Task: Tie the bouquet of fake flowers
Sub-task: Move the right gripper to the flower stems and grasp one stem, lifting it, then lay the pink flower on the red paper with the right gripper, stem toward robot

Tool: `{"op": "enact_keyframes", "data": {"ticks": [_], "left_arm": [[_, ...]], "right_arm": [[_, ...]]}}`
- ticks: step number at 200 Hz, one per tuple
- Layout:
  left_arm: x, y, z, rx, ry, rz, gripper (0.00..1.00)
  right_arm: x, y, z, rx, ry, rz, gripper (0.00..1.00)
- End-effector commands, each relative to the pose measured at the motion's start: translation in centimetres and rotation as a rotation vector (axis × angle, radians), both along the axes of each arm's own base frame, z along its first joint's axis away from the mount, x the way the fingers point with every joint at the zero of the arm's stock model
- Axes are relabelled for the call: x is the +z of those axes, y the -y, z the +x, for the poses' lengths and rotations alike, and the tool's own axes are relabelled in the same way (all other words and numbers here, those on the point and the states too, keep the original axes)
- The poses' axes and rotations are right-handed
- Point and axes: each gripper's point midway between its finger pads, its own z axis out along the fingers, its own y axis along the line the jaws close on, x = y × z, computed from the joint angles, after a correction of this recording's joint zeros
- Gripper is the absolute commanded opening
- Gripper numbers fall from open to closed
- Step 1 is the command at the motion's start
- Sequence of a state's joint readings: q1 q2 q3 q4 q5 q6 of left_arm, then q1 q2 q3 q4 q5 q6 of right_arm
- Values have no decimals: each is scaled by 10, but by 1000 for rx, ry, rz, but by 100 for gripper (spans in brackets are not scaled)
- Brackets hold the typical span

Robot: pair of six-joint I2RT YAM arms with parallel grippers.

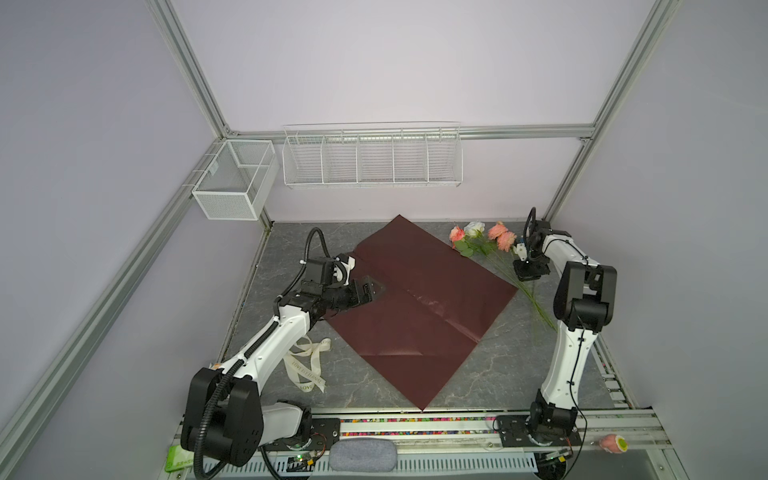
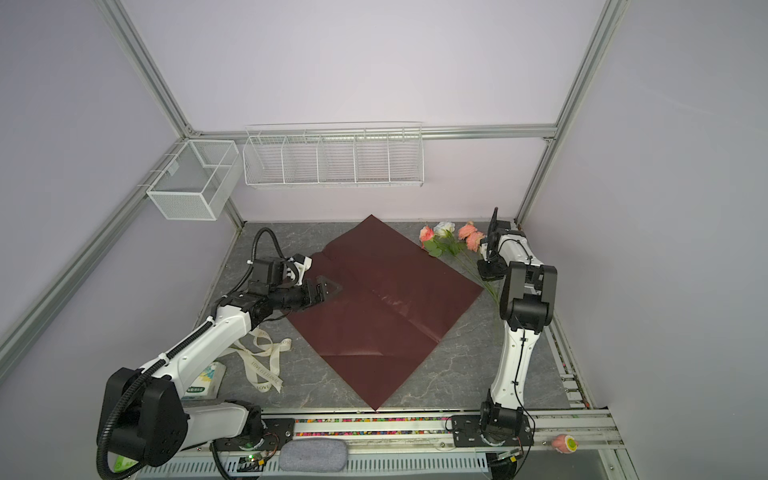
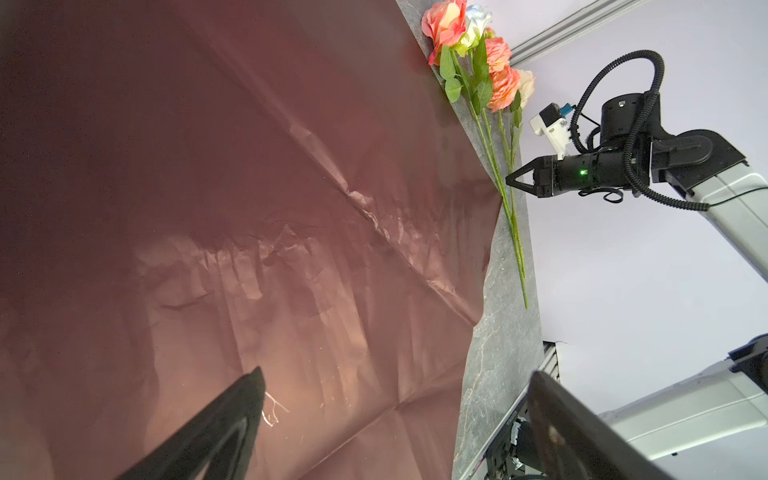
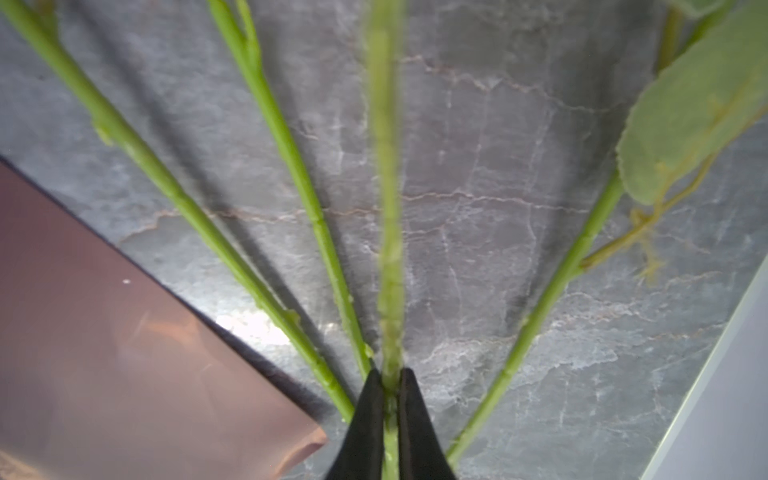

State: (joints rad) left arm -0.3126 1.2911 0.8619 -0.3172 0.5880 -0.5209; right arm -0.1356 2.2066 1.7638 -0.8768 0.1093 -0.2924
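Pinching one stem (image 4: 386, 166) of the fake roses (image 1: 473, 245), loose on the table (image 1: 478, 374) beside the wrapping paper (image 1: 415, 299), with the right gripper (image 4: 390, 382); left gripper (image 1: 374, 289) agape. Next, likely: carrying onto the sheet.

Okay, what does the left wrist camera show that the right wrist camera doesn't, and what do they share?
Only the left wrist view: the blooms of the fake flowers, the right end effector seen from the side, and the left end effector, open over the red wrapping paper. Only the right wrist view: a close look at the right end effector's fingers shut on a green stem, the other stems fanned out beside it. Both: the stems, the paper's edge and the grey table.
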Motion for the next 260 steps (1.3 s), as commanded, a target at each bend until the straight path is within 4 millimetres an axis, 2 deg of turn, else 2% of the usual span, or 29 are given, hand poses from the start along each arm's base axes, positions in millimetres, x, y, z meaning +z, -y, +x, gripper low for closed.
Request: {"op": "enact_keyframes", "data": {"ticks": [1, 25, 51, 86, 114, 129, 150, 168, 171, 190, 210, 238, 260], "left_arm": [[4, -4, -4, -10, 20, 35, 98], [6, -4, -7, -7, 27, 19, 98], [9, -5, -12, -3, 39, 8, 98], [11, -12, -23, 13, 65, 16, 99], [3, -23, -30, 54, 63, 55, 100], [-2, -34, -31, 102, 66, 101, 100], [-10, -56, -28, 223, 65, 173, 99], [-16, -78, -27, 330, 55, 230, 99], [-16, -82, -28, 342, 49, 238, 99], [-16, -100, -31, 410, 32, 276, 99], [-15, -112, -37, 442, 24, 274, 99], [-14, -115, -47, 429, 27, 266, 99], [-15, -120, -53, 451, 21, 275, 99]], "right_arm": [[31, -12, 3, 83, 45, -14, 7], [58, -24, 3, 136, 97, -43, 7], [90, -37, -1, 98, 158, 8, 7], [116, -69, -20, -25, 201, 237, 7], [134, -101, -46, -150, 242, 434, 7], [142, -126, -49, -205, 294, 569, 6], [136, -179, -55, -272, 252, 741, 7], [126, -225, -59, -252, 240, 736, 7], [125, -239, -62, -233, 240, 727, 7], [122, -293, -58, -208, 270, 750, 7], [105, -343, -51, -184, 236, 726, 7], [79, -399, -43, -161, 199, 668, 6], [59, -428, -40, -148, 178, 639, 7]]}}
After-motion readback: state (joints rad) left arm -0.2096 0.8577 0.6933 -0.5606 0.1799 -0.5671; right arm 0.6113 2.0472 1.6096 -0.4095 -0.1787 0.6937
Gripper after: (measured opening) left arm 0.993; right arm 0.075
